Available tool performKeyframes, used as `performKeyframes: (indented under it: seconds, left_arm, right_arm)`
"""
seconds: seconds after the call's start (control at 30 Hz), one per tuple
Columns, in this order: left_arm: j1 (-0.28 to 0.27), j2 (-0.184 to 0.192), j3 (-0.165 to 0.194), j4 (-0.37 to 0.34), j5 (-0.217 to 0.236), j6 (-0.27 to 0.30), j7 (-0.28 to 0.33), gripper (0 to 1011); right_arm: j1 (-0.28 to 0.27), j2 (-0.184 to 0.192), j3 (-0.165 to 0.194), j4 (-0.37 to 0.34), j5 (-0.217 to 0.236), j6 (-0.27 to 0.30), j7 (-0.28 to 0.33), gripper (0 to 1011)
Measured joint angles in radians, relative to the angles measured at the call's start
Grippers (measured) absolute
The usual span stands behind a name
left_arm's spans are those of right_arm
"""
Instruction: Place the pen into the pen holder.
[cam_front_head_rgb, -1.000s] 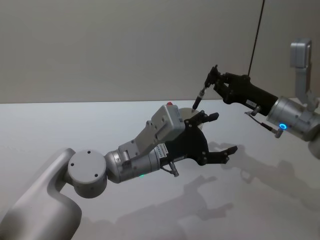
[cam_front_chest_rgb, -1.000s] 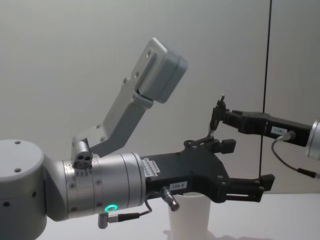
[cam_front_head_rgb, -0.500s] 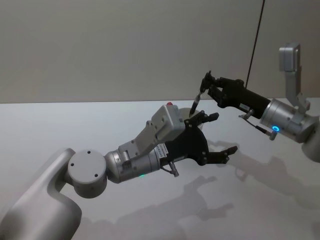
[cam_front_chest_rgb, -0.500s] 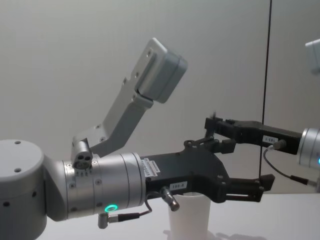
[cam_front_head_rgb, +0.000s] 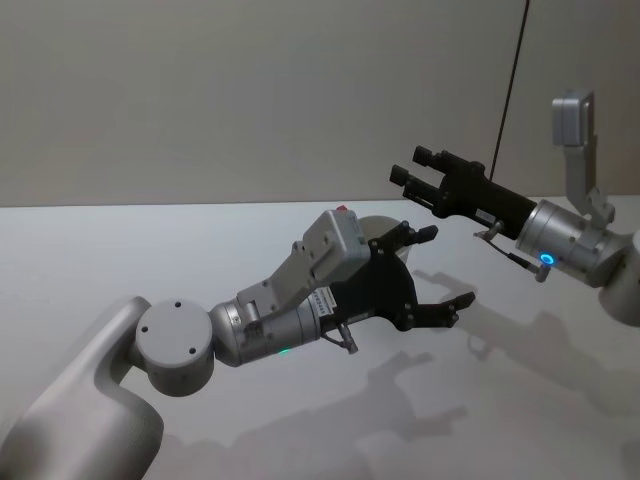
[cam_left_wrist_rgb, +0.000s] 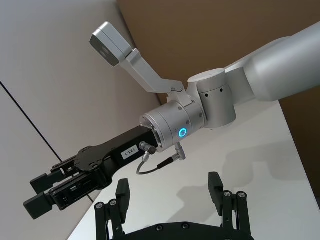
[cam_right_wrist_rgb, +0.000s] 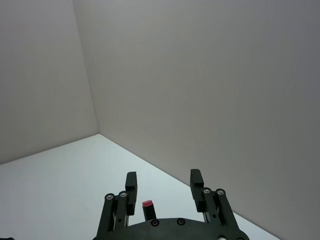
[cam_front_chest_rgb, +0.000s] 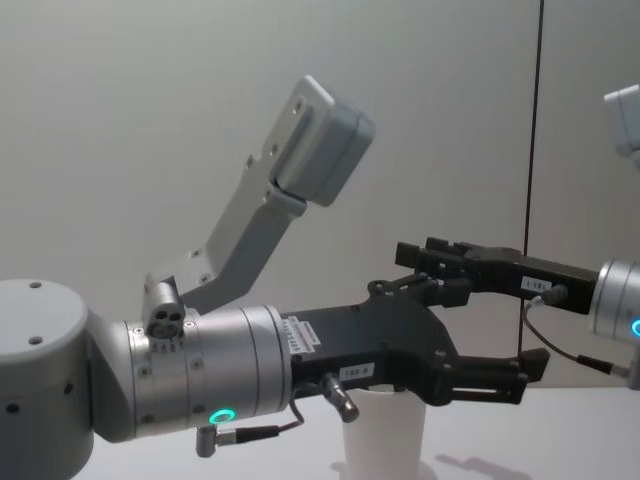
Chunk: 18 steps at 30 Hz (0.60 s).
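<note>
White paper shows below our left tool (cam_front_chest_rgb: 497, 335): the pen holder (cam_front_chest_rgb: 383, 435), one tapered cup, stands on the pale desk (cam_front_head_rgb: 200, 260) directly under that tool's black palm, so that in the chest view we see only its lower wall beneath the fingers. In the head view a sliver of the cup's rim (cam_front_head_rgb: 378, 226) peeks out just behind the left tool (cam_front_head_rgb: 445, 270), whose two fingers are spread wide, one above the other, with nothing between them.

Our right tool (cam_front_head_rgb: 405, 169) hangs above and just beyond the pen holder, raised off the desk, its arm reaching in from the right. Its two fingers stand apart and parallel and hold nothing; the left wrist view shows them as two separate black blocks (cam_left_wrist_rgb: 42, 192) with a gap between. In the chest view this right tool (cam_front_chest_rgb: 415, 250) sits just above the upper finger of the left one.

We count one cup and two tools. The pen itself we cannot find in any view now.

A second ago the right tool pinched a thin dark pen, tip down over the cup; half a second ago it was lower and still held it. Now the fingers have parted and the pen is gone from them. The left tool has stayed where it was.
</note>
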Motion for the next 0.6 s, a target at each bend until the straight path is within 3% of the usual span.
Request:
performKeyframes:
  seconds: [0.07, 0.33, 0.4, 0.6]
  left_arm:
    - [0.000, 0.000, 0.000, 0.000, 0.000, 0.000, 0.000, 1003]
    - [0.000, 0.000, 0.000, 0.000, 0.000, 0.000, 0.000, 1003]
    - [0.000, 0.000, 0.000, 0.000, 0.000, 0.000, 0.000, 1003]
    - [0.000, 0.000, 0.000, 0.000, 0.000, 0.000, 0.000, 1003]
  right_arm:
    - [0.001, 0.000, 0.000, 0.002, 0.002, -0.002, 0.000, 697]
    - [0.002, 0.006, 0.011, 0.000, 0.014, -0.002, -0.001, 882]
    - [0.002, 0.008, 0.015, -0.004, 0.017, -0.001, 0.000, 969]
    - [-0.010, 0.023, 0.035, -0.029, 0.029, 0.009, 0.006, 1002]
